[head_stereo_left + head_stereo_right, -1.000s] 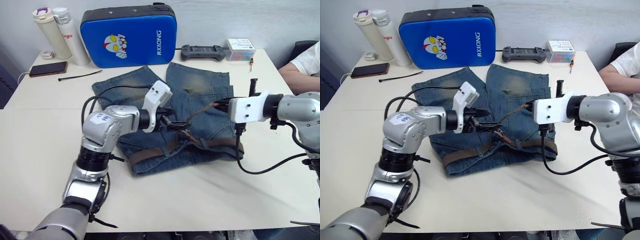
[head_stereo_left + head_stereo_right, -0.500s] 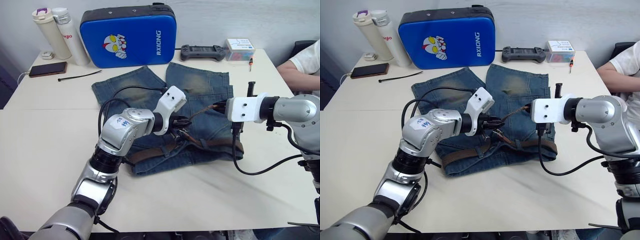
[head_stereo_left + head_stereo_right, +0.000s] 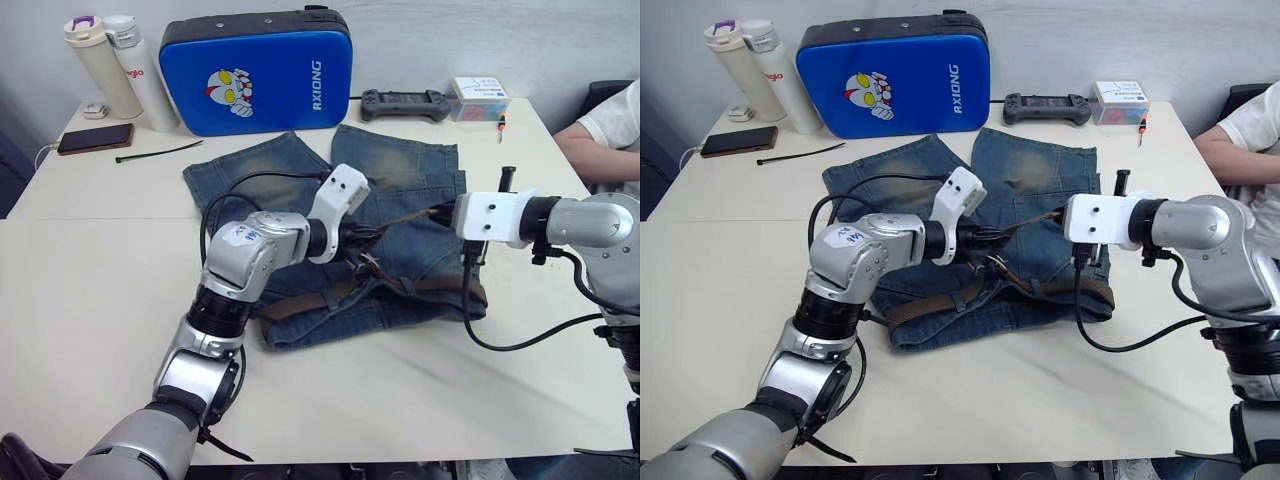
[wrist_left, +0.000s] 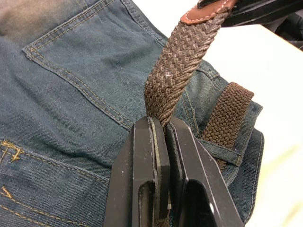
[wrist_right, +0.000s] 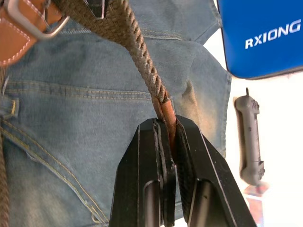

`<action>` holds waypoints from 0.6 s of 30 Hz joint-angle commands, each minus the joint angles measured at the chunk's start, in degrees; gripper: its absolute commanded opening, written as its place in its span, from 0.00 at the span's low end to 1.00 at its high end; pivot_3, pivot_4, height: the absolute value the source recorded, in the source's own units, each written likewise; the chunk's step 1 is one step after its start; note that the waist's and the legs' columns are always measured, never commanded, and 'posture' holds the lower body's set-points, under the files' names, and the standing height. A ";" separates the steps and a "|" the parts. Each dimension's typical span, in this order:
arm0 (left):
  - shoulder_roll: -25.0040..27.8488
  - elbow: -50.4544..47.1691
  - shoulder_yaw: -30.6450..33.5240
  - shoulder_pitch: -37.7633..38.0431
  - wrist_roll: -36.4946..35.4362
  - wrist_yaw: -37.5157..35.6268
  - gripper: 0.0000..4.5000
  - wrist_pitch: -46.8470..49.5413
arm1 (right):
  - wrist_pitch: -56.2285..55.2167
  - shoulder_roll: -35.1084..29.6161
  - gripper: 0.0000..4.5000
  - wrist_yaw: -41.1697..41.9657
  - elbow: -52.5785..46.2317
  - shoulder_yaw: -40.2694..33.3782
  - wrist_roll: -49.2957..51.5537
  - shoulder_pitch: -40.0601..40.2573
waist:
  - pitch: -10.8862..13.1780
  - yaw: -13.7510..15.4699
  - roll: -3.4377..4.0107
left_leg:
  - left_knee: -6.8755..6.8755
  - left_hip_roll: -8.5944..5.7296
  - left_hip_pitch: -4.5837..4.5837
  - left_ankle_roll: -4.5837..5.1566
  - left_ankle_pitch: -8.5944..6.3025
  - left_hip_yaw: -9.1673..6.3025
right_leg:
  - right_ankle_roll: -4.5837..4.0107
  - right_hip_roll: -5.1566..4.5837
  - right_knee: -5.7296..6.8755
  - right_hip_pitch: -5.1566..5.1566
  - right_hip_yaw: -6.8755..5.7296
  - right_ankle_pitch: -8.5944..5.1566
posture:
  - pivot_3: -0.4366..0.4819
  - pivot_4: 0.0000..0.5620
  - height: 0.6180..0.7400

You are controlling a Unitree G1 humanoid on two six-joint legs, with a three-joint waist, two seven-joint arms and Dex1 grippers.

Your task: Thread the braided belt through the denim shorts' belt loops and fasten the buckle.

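The left gripper (image 4: pixel 161 127) is clenched on the belt (image 4: pixel 177 61) above the shorts (image 3: pixel 400 200). The right gripper (image 5: pixel 166 125) pinches the tan tip, with the buckle (image 5: pixel 28 21) near. If either grip slips, the strap could slide back out of the loops.

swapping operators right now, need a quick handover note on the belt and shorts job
Left gripper: shut on the braided belt, partway along its free length, above the denim shorts.
Right gripper: shut on the belt's tan tip, holding that end up over the shorts.
The belt is stretched between the two grippers. The rest of it runs along the waistband, under at least one of the belt loops, at the table's near side.
The buckle sits by the left gripper, not fastened.
Done: most of the threading, as far as can be seen.
Left: feed the tip into the buckle and fasten it.
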 commanded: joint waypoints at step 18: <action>-19.11 -2.01 38.75 -0.83 -16.91 15.77 0.00 25.72 | 38.34 8.21 0.26 -4.21 -10.30 -8.81 25.81 5.32 | 0.01 1.16 -0.01 | 0.09 0.00 -0.02 -0.01 -0.01 0.02 | 0.01 0.00 0.01 0.00 -0.01 0.00 | 0.48 0.27 1.00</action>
